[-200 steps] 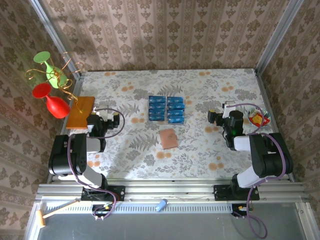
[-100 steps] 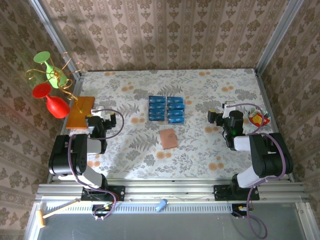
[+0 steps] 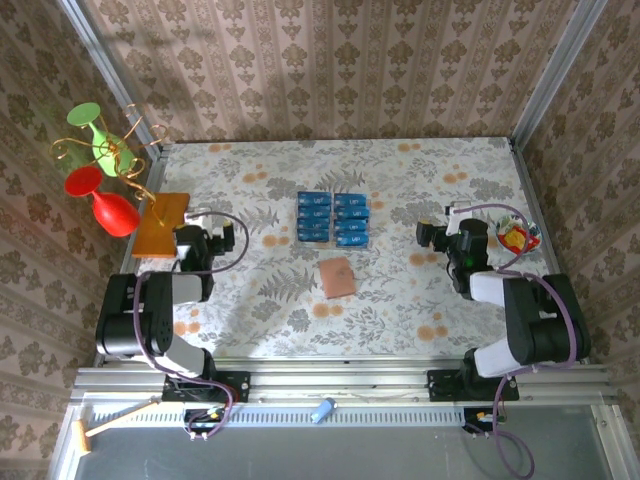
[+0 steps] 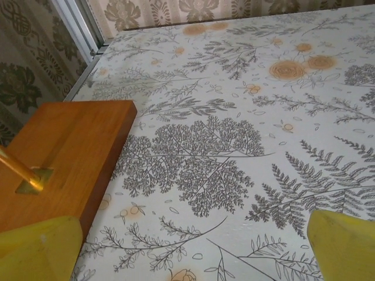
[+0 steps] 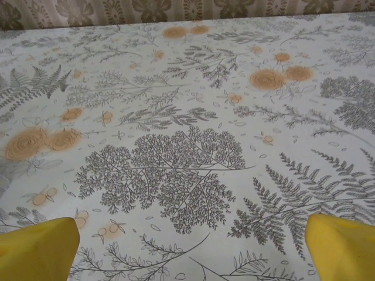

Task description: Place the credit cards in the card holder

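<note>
Left hand [image 4: 192,246], right hand [image 5: 188,249], eight credit cards [image 3: 350,218], one card holder [image 3: 337,277]

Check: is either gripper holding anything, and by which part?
Nothing is held: the left gripper and right gripper are open and empty; the credit cards and card holder lie untouched.

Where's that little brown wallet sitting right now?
In the overhead view, the card holder lies near the middle of the table, just below the credit cards in the picture, not touching them.
</note>
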`<state>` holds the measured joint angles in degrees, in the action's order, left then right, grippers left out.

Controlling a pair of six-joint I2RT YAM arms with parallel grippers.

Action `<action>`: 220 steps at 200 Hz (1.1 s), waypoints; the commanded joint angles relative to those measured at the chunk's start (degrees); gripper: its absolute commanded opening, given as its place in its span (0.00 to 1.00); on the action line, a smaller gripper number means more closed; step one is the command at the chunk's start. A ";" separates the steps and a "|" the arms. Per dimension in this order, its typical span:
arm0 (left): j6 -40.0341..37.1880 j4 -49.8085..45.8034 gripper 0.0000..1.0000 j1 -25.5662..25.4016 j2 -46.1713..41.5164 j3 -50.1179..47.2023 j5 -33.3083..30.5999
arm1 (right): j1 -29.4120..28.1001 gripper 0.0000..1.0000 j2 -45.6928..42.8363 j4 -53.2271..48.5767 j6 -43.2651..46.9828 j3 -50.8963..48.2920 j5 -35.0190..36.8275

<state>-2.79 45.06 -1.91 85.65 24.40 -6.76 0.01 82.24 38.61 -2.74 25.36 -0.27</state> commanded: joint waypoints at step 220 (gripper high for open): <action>34.03 -54.15 1.00 -18.01 -23.27 14.43 18.67 | -29.10 0.58 -6.00 -40.73 -41.13 8.71 -13.73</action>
<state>25.87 -10.24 -17.63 63.11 42.83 5.74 -25.43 72.93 -6.42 -38.74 36.14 -13.08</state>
